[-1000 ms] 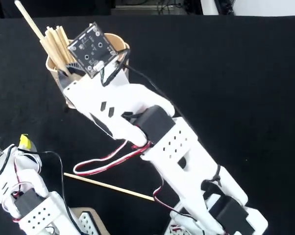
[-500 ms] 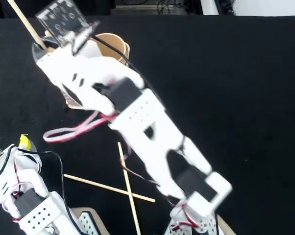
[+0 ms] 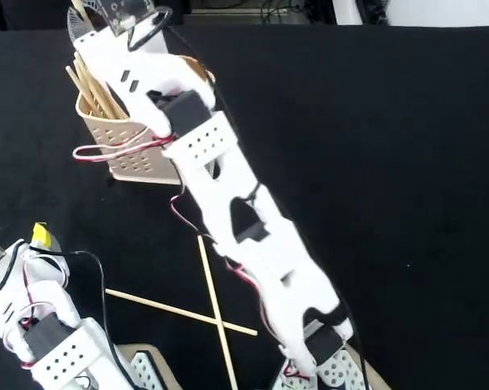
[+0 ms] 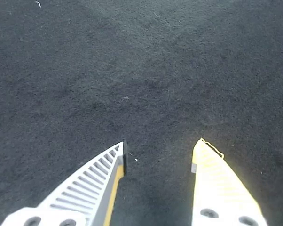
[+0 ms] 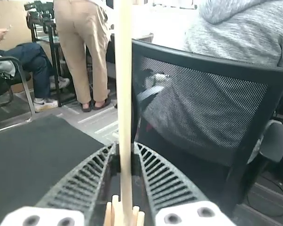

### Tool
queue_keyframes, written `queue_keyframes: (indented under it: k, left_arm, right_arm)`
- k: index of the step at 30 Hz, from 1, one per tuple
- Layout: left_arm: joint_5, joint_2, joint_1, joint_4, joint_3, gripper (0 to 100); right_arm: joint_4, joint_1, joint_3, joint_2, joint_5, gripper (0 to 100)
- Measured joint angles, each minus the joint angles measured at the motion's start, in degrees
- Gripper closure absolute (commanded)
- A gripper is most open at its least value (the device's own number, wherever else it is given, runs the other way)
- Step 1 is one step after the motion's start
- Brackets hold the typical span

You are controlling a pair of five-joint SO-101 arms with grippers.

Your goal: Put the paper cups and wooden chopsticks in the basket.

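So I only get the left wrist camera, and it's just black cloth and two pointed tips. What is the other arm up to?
Observer: Its pincer is shut on a chopstick, held upright above the basket.
Operator: Is there anything in that basket?
Observer: Yes, a bundle of chopsticks stands in it.
Operator: Are any lying outside it?
Observer: Two loose chopsticks lie crossed on the table, between the two arms.
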Motion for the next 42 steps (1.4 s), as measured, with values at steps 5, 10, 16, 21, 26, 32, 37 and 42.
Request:
queue_keyframes:
  k: [5,10,16,21,26,32,37,42]
  left_arm:
    - [0.0,0.0,0.0,0.0,0.0,76]
    - [0.0,0.0,0.0,0.0,0.0,76]
    - [0.0,0.0,0.0,0.0,0.0,76]
    - [0.0,0.0,0.0,0.0,0.0,76]
    - [0.0,0.0,0.0,0.0,0.0,76]
    - [0.0,0.0,0.0,0.0,0.0,76]
    - [0.0,0.0,0.0,0.0,0.0,76]
    - [-0.9,-0.1,0.1,6.8,-1.8,76]
  right_arm:
    - [1.2,0.8,-5.6,7.6,0.0,98.7]
    - [9.0,1.8,-6.3,7.9,0.1,98.4]
    - [14.4,2.0,-7.8,7.6,0.1,79.6]
    - [17.2,1.5,-8.4,7.4,0.1,65.8]
    - [17.9,-0.3,-8.4,6.8,0.2,76.0]
    - [25.0,-1.1,-8.3,-2.8,0.2,91.0]
    - [39.9,-0.9,-8.3,-16.1,0.2,96.6]
    - [55.5,-0.9,-8.3,-29.6,0.2,96.6]
